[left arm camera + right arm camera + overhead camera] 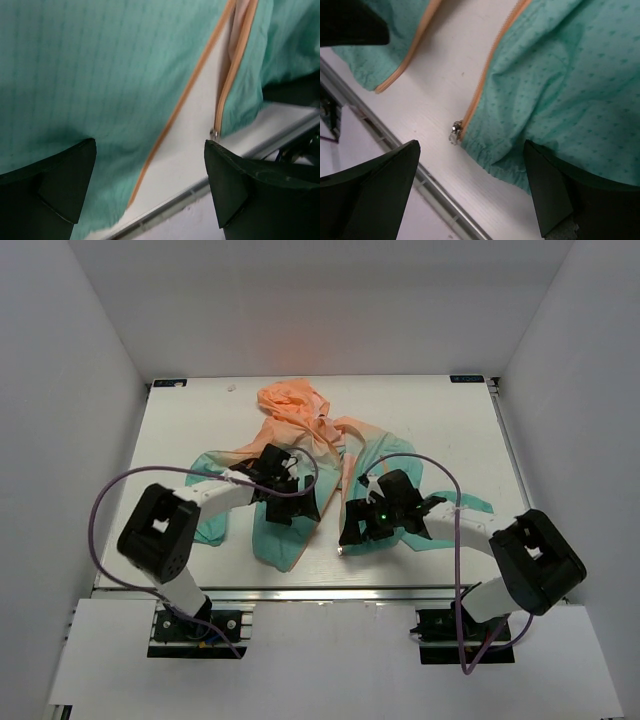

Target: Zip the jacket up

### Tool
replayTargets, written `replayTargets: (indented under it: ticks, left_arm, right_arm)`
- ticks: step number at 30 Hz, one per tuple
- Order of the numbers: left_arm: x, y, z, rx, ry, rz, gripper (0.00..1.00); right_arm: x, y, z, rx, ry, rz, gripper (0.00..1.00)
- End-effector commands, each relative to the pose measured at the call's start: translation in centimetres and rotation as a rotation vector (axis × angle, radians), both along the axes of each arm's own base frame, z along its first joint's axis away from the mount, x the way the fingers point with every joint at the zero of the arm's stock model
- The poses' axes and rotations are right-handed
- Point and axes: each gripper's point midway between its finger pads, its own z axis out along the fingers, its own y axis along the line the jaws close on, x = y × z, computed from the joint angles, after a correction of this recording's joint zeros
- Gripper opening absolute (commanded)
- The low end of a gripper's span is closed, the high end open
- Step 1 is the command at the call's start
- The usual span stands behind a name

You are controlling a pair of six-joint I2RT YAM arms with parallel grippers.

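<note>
The jacket point(300, 430) lies open on the white table, peach-orange hood at the far side, teal hem toward me. My left gripper point(297, 508) is open and empty above the left teal panel point(100, 75), beside its orange zipper edge point(185, 95). My right gripper point(355, 535) is open and empty above the right panel's hem point(560, 90). The silver zipper slider point(455, 132) sits at the bottom of the right orange zipper edge point(485, 70), between my open jaws. The slider also shows in the left wrist view point(214, 133).
The table's metal front rail point(330, 592) runs just near of both grippers and shows in the right wrist view point(435, 187). White walls enclose the table on three sides. Purple cables point(110, 500) loop from both arms.
</note>
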Motion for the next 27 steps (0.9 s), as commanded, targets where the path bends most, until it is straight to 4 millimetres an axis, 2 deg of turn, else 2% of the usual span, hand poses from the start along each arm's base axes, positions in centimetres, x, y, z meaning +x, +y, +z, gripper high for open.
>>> replayTargets:
  ticks: [1, 3, 5, 8, 9, 11, 12, 14, 16, 19, 20, 22, 23, 24, 26, 27]
  left_arm:
    - [3.4, -2.4, 1.4, -0.055, -0.077, -0.016, 0.98]
    - [4.8, -3.1, 0.7, -0.038, -0.068, -0.01, 0.98]
    - [5.3, -3.8, -0.4, -0.042, -0.037, -0.022, 0.98]
    - [6.6, -5.2, -0.4, -0.08, -0.039, -0.035, 0.98]
    - [6.6, -5.4, -1.5, -0.076, -0.013, -0.04, 0.98]
    - [7.5, -6.2, -1.5, -0.087, -0.011, -0.046, 0.98]
    - [7.6, -6.6, -2.3, -0.093, 0.014, -0.056, 0.98]
    - [8.2, -7.5, -2.0, -0.123, 0.013, -0.07, 0.98]
    - [8.3, -8.2, -1.7, -0.15, 0.031, -0.093, 0.98]
    - [7.9, -8.3, -0.8, -0.15, 0.022, -0.109, 0.98]
    - [7.5, -8.2, 0.6, -0.155, -0.008, -0.124, 0.98]
    - [6.6, -8.5, 2.2, -0.147, -0.046, -0.144, 0.98]
    - [6.3, -8.3, 4.1, -0.137, -0.095, -0.15, 0.98]
    - [5.5, -8.7, 4.9, -0.129, -0.116, -0.167, 0.98]
    - [4.6, -8.5, 6.3, -0.115, -0.149, -0.169, 0.98]
    - [3.5, -8.3, 7.6, -0.131, -0.168, -0.173, 0.98]
  right_arm:
    - [-0.8, -0.7, -1.2, -0.025, 0.029, -0.01, 0.89]
    - [-1.6, -2.2, -2.3, -0.085, 0.056, -0.053, 0.89]
    - [-3.1, -4.1, -3.4, -0.148, 0.083, -0.079, 0.89]
    - [-4.2, -7.2, -4.4, -0.26, 0.095, -0.15, 0.89]
    - [-4.1, -8.1, -4.5, -0.301, 0.086, -0.182, 0.89]
    - [-3.9, -9.2, -4.1, -0.33, 0.071, -0.223, 0.89]
    - [-3.9, -10.7, -4.3, -0.38, 0.078, -0.268, 0.89]
    - [-3.3, -11.5, -3.9, -0.389, 0.062, -0.3, 0.89]
    - [-2.6, -11.3, -2.9, -0.36, 0.042, -0.276, 0.89]
    - [-1.4, -8.9, 0.4, -0.234, -0.031, -0.203, 0.89]
    - [-0.9, -8.2, 1.8, -0.193, -0.074, -0.168, 0.89]
    - [-1.0, -6.7, 4.1, -0.101, -0.121, -0.096, 0.89]
    - [-1.0, -6.4, 4.9, -0.08, -0.136, -0.079, 0.89]
    - [-0.8, -5.8, 6.2, -0.049, -0.162, -0.048, 0.9]
    - [-0.8, -5.6, 7.5, -0.034, -0.193, -0.039, 0.89]
    - [-0.9, -5.4, 8.0, -0.028, -0.215, -0.022, 0.89]
